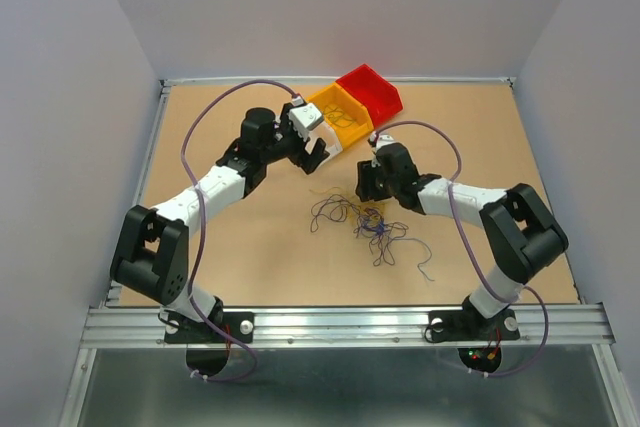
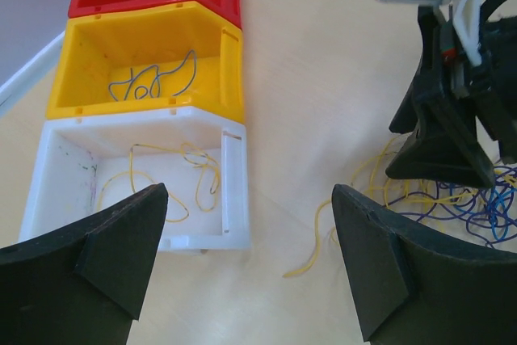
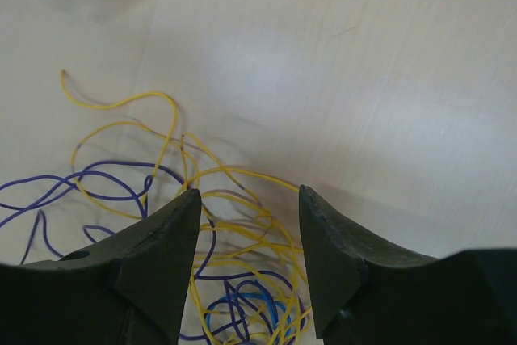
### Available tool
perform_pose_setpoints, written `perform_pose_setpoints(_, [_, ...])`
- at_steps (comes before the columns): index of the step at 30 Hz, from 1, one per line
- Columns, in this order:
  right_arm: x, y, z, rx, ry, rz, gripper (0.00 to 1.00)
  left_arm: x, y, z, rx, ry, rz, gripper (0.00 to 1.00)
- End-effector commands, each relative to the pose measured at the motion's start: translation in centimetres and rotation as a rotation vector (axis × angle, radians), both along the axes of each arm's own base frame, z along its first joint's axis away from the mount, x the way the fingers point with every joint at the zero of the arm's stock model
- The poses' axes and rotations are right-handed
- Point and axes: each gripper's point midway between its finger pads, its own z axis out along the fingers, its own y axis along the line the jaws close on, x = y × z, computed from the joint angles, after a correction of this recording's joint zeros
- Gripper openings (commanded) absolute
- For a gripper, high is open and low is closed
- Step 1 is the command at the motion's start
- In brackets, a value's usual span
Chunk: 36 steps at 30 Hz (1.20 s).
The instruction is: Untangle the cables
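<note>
Right claw (image 3: pixel 249 199), half spread, is straddling the cables (image 1: pixel 366 224) in the middle of the bench (image 1: pixel 250 252); left claw (image 2: pixel 249 199) is hanging wide, empty. Closing here is likely risking several strands pinched together, tightening the knot.

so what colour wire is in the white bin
A thin yellow wire in the white plastic bin; best in left wrist.

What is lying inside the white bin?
Thin yellow cables lie loose in the white bin. A finger of the left hand covers its near corner.

Wide-apart left fingers (image 2: pixel 105 256) hover before a white bin (image 2: pixel 233 183) holding yellow cables (image 2: pixel 198 159).
</note>
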Motion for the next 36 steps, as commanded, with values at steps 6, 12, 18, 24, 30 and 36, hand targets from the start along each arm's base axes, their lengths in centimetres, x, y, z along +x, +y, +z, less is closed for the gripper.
perform_pose_setpoints(6, [1.3, 2.9, 0.9, 0.017, -0.042, 0.095, 0.12, -0.3, -0.4, 3.0, 0.016, -0.047, -0.029, 0.94])
perform_pose_setpoints(12, [0.8, 2.6, 6.8, 0.105, -0.168, 0.084, 0.01, -1.6, 0.2, 1.5, 0.059, -0.018, -0.031, 0.94])
perform_pose_setpoints(18, [-0.8, 2.3, 12.8, 0.211, -0.269, 0.094, 0.01, -3.7, 0.1, 2.2, 0.030, -0.017, -0.080, 0.94])
perform_pose_setpoints(24, [-1.5, 1.2, 19.5, 0.309, -0.393, 0.043, 0.01, -4.5, 0.6, 4.7, -0.030, -0.097, -0.057, 0.95])
perform_pose_setpoints(30, [-2.9, 1.7, 25.7, 0.421, -0.465, 0.089, 0.01, -6.3, 0.7, 5.9, -0.084, -0.164, -0.099, 0.95])
perform_pose_setpoints(36, [-4.6, 0.8, 29.9, 0.492, -0.535, 0.085, 0.01, -7.2, 1.2, 6.6, -0.107, -0.238, -0.101, 0.96])
